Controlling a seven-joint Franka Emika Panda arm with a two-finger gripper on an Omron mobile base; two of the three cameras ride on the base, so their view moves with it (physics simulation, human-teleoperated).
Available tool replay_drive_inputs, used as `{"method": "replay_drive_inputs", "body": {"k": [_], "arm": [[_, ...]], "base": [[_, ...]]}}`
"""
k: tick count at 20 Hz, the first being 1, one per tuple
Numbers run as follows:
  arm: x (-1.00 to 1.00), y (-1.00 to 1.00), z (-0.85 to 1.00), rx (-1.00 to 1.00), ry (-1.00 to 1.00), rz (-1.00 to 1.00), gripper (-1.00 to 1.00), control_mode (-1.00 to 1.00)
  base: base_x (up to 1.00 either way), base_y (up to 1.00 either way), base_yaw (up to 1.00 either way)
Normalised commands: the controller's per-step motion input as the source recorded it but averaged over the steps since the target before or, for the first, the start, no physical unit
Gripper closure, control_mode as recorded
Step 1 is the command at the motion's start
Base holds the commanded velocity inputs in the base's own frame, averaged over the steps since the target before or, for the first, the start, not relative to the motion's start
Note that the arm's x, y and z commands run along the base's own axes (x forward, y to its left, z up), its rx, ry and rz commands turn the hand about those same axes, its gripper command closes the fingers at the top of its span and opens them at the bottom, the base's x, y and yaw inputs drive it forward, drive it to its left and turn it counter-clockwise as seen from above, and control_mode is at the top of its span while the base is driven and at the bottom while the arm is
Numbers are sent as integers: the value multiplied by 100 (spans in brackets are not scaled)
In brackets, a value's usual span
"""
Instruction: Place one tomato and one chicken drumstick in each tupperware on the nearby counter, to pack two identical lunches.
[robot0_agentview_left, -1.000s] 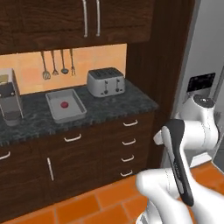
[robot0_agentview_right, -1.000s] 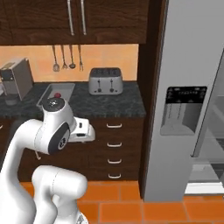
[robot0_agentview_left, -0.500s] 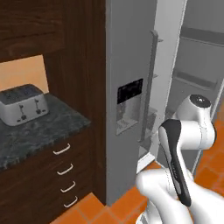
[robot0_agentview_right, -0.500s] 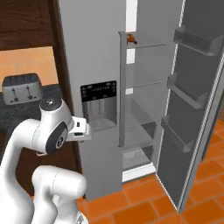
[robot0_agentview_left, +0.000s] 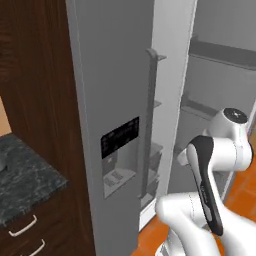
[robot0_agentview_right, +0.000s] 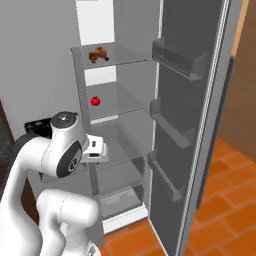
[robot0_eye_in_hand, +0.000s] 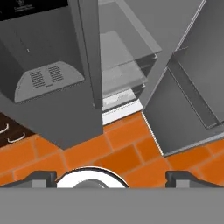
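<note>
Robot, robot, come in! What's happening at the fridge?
Gripper open, empty, aimed at floor. Tomato on middle fridge shelf, drumstick on shelf above. Fridge door open, nothing blocking.

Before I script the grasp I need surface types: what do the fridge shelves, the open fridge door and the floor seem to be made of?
The fridge shelves look like clear glass or plastic: the back wall shows through them. The fridge door looks like matte grey metal or plastic, with translucent bins. The floor looks like glossy orange tile, judging by its pale grout lines.
</note>
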Motion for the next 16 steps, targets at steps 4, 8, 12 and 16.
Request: {"method": "replay_drive_inputs", "body": {"k": [4, 8, 12, 16], "arm": [[0, 0, 0, 0, 0, 0, -100, 100], [0, 0, 0, 0, 0, 0, -100, 100], [0, 0, 0, 0, 0, 0, -100, 100], [0, 0, 0, 0, 0, 0, -100, 100]], "base": [[100, -21, 35], [81, -74, 42], [81, -31, 40], [99, 3, 40]]}}
